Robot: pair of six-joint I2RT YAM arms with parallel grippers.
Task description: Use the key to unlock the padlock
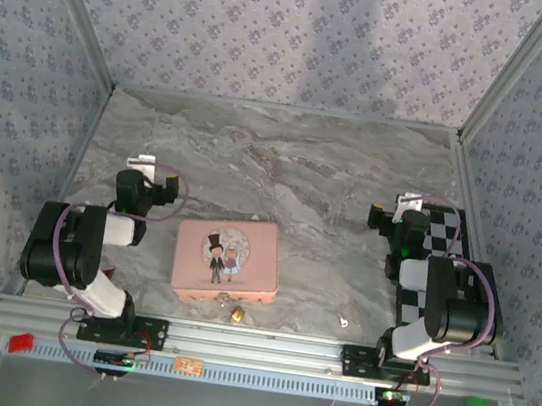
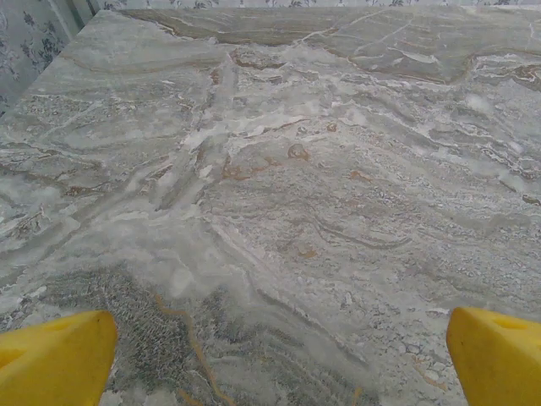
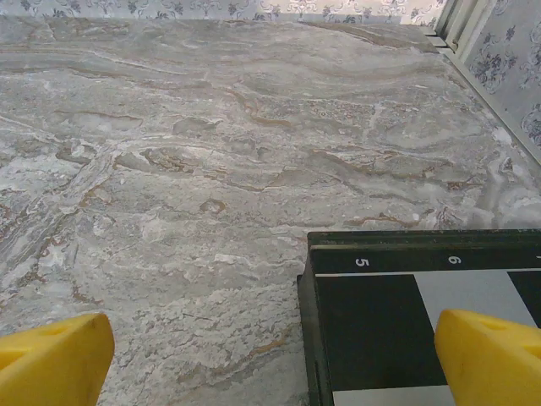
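Observation:
A tiny brass padlock (image 1: 236, 311) lies on the marble table just in front of the pink tin's near edge. The small silvery key (image 1: 343, 321) lies apart from it, to the right, near the front rail. My left gripper (image 1: 142, 162) sits folded back at the left, well behind and left of the padlock. Its yellow fingertips (image 2: 59, 359) stand wide apart with bare marble between them, so my left gripper (image 2: 279, 359) is open. My right gripper (image 1: 411, 201) is at the right, far behind the key. My right gripper (image 3: 275, 359) is open too, with its yellow fingertips (image 3: 494, 355) over the checkered board's corner.
A pink illustrated tin box (image 1: 227, 258) lies flat in the middle near the front. A black-and-white checkered board (image 3: 423, 321) lies along the right edge. Patterned walls close the left, back and right sides. A metal rail (image 1: 251, 344) runs along the front.

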